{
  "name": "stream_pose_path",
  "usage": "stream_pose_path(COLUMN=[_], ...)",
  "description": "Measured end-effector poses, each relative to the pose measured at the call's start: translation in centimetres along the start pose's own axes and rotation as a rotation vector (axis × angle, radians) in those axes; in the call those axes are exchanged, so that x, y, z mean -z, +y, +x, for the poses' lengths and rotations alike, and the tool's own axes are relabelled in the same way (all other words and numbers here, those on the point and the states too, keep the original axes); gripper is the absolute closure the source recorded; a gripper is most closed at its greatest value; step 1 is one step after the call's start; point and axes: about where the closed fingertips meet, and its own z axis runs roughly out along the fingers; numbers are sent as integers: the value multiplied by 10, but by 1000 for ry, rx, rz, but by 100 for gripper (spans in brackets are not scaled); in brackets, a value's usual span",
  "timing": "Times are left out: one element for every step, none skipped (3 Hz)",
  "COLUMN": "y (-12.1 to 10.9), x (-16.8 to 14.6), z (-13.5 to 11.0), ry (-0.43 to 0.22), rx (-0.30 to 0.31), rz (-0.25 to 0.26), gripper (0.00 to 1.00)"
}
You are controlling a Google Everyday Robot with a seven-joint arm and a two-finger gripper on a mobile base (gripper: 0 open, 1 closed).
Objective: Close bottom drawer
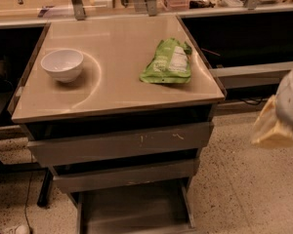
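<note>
Approach step: bottom drawer open; tool, state cannot be told, beyond the desk's right edge; next, push the front.

The bottom drawer is plain grey; the widest drawer front above bears pale scratches. On the tan tabletop sit a white bowl and a green, white-labelled bag. The floor is speckled beige. At the right edge, the gripper shows white and cream.

A white bowl and a green packet are set apart on the cabinet top, the gripper seen beyond its right edge.
</note>
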Motion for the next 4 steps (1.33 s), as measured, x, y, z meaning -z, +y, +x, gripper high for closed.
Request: stream_pose_path(y=[52, 78, 72, 98], x=[-50, -77, -71, -104], z=[22, 39, 35, 35], ry=[6, 41, 33, 33], rx=[-34, -52, -47, -91], rz=[-105, -177, -161, -257], gripper=[100, 100, 100, 100])
